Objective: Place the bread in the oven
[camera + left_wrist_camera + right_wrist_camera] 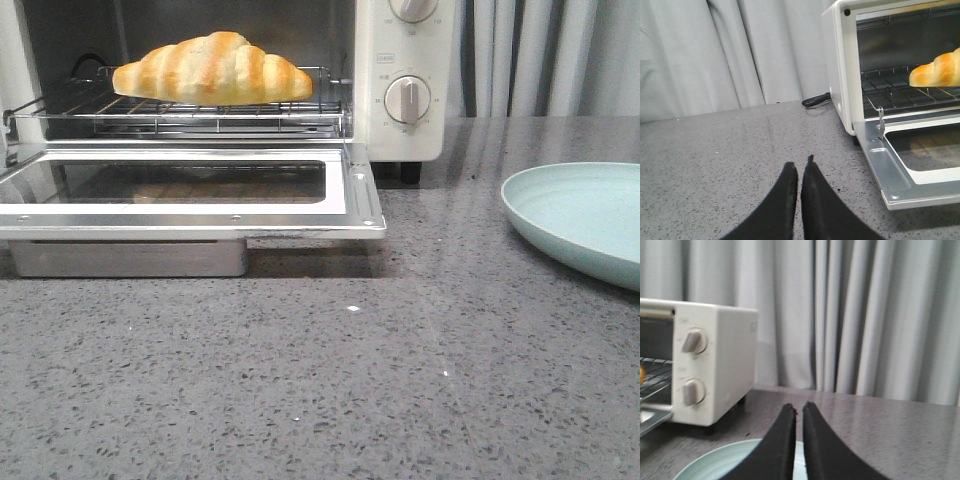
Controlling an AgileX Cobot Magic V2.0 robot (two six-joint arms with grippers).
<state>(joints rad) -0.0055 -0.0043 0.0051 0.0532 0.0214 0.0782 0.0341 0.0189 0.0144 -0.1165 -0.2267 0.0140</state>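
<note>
The bread [212,69], a golden striped croissant roll, lies on the wire rack [180,110] inside the cream-white oven [405,80]. The oven's glass door [190,190] hangs open and flat toward me. In the left wrist view the bread's end [937,71] shows on the rack of the oven [837,65]. My left gripper [800,165] is shut and empty above the counter, to the left of the oven. My right gripper [799,408] is shut and empty above the plate, to the right of the oven [715,365]. Neither gripper shows in the front view.
A pale green plate [585,220] sits on the grey speckled counter right of the oven; it also shows in the right wrist view [720,462]. The oven's black power cord [815,100] lies behind its left side. Grey curtains hang behind.
</note>
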